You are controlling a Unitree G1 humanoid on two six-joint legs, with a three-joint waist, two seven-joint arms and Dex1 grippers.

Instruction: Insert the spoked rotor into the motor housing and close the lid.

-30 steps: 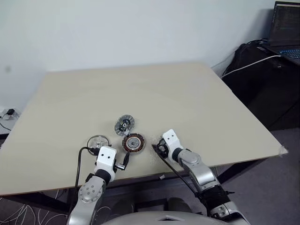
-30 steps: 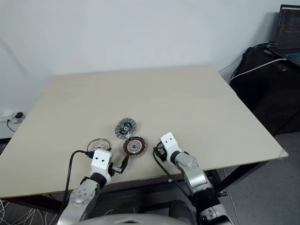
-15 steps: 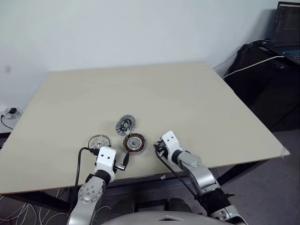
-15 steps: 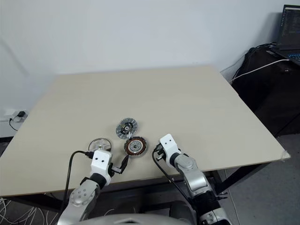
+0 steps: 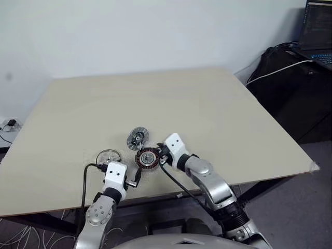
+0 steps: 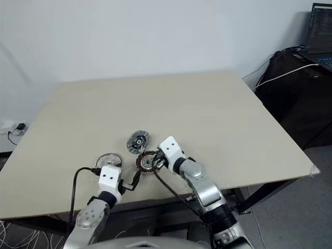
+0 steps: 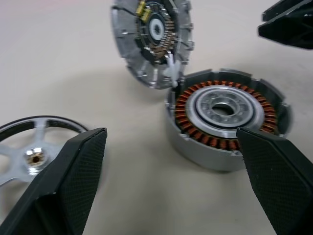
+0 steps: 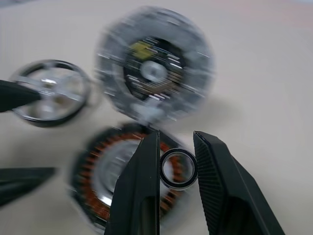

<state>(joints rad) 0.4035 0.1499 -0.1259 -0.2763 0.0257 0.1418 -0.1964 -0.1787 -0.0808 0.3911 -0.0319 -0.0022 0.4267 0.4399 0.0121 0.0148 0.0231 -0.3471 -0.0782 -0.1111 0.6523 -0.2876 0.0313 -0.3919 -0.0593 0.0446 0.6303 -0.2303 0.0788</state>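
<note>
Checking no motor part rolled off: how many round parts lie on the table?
3: the copper-wound housing near the front edge, a spoked disc to its left, a dark-centred disc just behind it. Besides, the right gripper holds a small ring above the housing.

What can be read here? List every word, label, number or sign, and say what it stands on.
Laptop screen: lines of text, too small to read.
Disc with the dark centre: a yellow part and tiny components, no legible marking.
Motor housing: no text.
No text can be read anywhere in these pictures.
</note>
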